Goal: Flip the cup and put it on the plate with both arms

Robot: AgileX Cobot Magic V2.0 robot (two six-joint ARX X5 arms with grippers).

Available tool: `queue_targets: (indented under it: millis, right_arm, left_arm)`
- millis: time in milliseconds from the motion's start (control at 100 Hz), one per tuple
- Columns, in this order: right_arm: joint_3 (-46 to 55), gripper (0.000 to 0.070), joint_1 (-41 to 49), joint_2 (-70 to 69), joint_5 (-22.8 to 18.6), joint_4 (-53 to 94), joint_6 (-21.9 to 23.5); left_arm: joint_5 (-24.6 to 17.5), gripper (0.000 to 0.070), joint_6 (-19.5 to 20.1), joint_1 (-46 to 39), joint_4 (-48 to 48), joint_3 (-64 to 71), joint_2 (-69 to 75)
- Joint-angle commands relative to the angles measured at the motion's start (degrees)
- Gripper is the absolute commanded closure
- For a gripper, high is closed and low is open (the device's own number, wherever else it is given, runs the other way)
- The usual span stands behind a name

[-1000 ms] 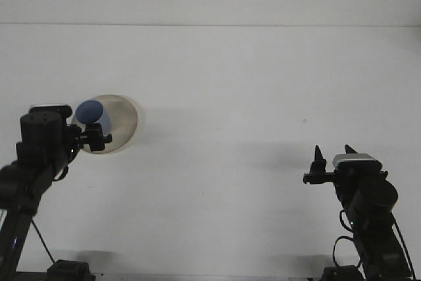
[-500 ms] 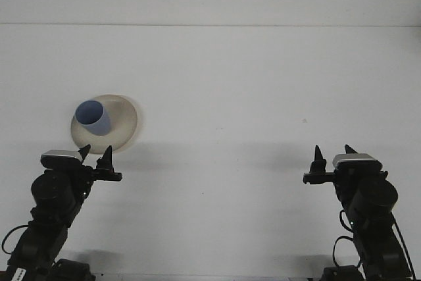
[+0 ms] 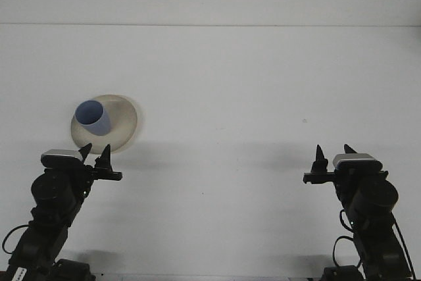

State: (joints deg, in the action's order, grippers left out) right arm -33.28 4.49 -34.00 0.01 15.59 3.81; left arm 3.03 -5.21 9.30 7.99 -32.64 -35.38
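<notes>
A blue cup [image 3: 93,117] stands upright, mouth up, on a beige plate [image 3: 123,125] at the left of the white table. My left gripper [image 3: 96,154] sits just below the plate's near edge, apart from it, fingers open and holding nothing. Far to the right my right gripper [image 3: 334,153] also stands open with nothing between its fingers, low near the table's front.
The white table [image 3: 223,97] stretches back to a pale wall, whose seam runs across the top. Both arm bases rise from the bottom corners of the front view.
Earlier my left gripper was up at the cup on the plate; it has since drawn back toward the front. The right arm has not moved.
</notes>
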Motion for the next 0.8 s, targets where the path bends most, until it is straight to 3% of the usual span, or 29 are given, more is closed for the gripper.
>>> queue_targets:
  millis: [0, 20, 120, 790]
  right_arm:
    - [-0.52, 0.0455, 0.15, -0.17, 0.00, -0.59, -0.59]
    - [-0.52, 0.0500, 0.13, -0.17, 0.00, -0.59, -0.59]
    - [-0.52, 0.0700, 0.15, -0.17, 0.00, -0.59, -0.59]
    - [-0.52, 0.0700, 0.15, -0.17, 0.00, -0.61, -0.59]
  left_arm:
    - [-0.11, 0.0660, 0.66, 0.15, -0.39, -0.61, -0.11]
    - [-0.09, 0.0700, 0.66, 0.15, -0.42, -0.61, -0.11]
    - [-0.09, 0.0691, 0.66, 0.15, -0.48, -0.61, -0.11]
    - [-0.09, 0.0689, 0.66, 0.15, -0.63, -0.61, -0.04]
